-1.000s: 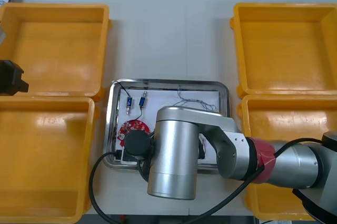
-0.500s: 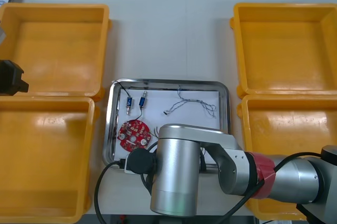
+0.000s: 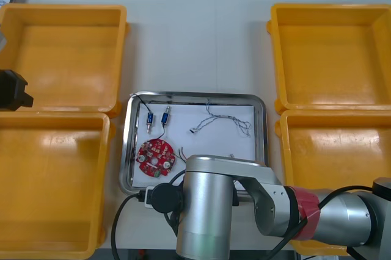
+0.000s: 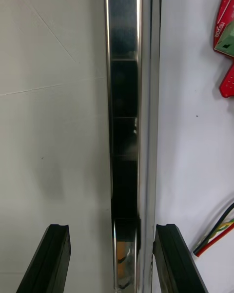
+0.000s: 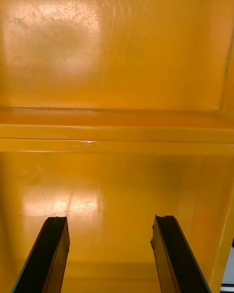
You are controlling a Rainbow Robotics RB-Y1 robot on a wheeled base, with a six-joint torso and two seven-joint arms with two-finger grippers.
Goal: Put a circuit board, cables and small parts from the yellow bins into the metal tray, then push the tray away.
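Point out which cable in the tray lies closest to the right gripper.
The red and yellow cable, just inside the tray's near rim beside the right gripper; the black cable and the twisted blue and white cable lie farther off.

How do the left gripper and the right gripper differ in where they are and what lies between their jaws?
The right gripper has the metal tray's near rim between its jaws; the left gripper has nothing. The right is over the table, the left over yellow bins. Both stand open.

Front steeply overhead; right wrist close on tray [image 4: 124, 102]; left wrist over bins [image 5: 117, 53].
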